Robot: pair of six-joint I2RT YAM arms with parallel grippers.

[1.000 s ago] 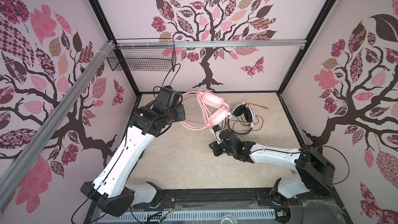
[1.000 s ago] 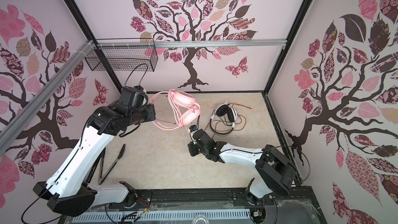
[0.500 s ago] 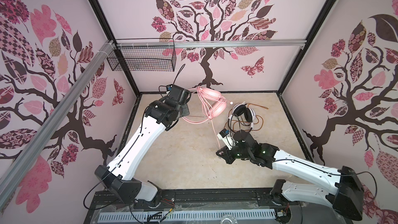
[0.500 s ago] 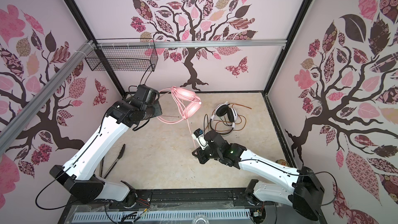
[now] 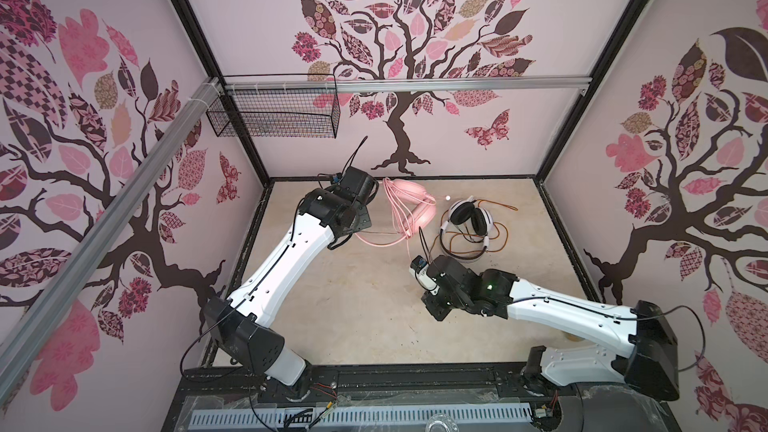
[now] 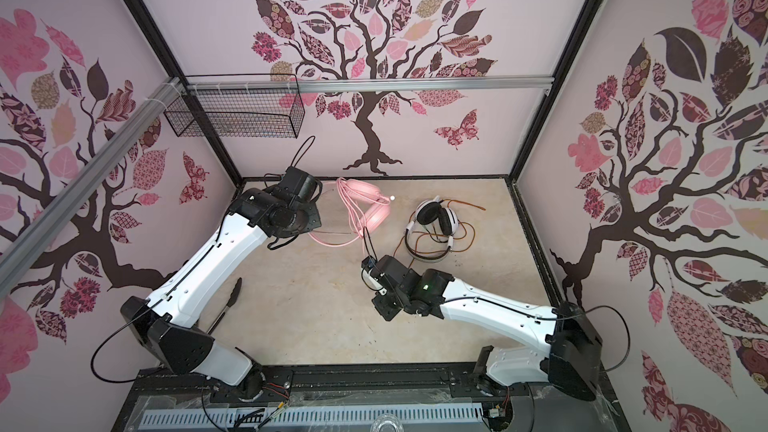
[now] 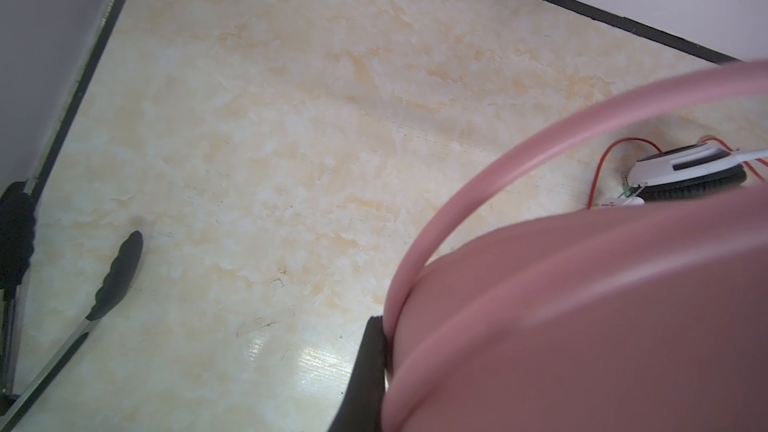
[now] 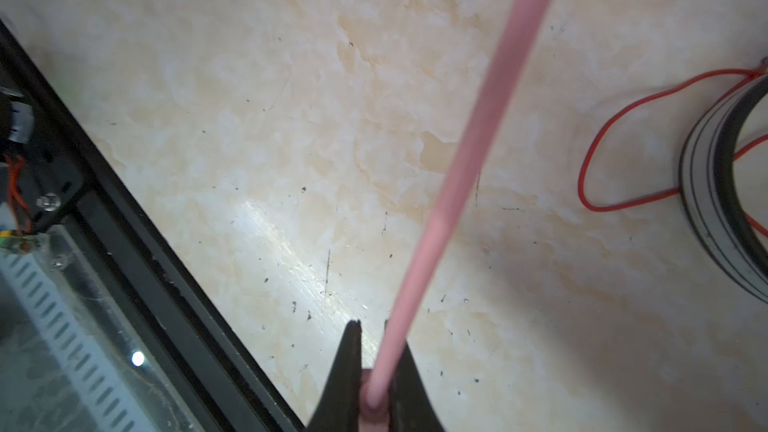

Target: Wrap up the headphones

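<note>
Left claw (image 7: 386, 351): clenched on pale pink corded over-ear headset (image 5: 409, 205), held near the back wall. Right claw (image 8: 378, 363): clenched on pink cable (image 8: 469, 151), stretched straight, back to front. White-and-black headset with orange-red cable (image 5: 469, 218): laid on cream marbled surface (image 5: 353, 309). Enclosed by tree-patterned pink walls (image 5: 457, 139); black wire basket (image 5: 274, 116) hung at back left.

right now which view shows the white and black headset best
A top view: the white-and-black headset shows whole and unblocked. The left wrist view catches only one earcup side-on, the right wrist view only some of the headband.
</note>
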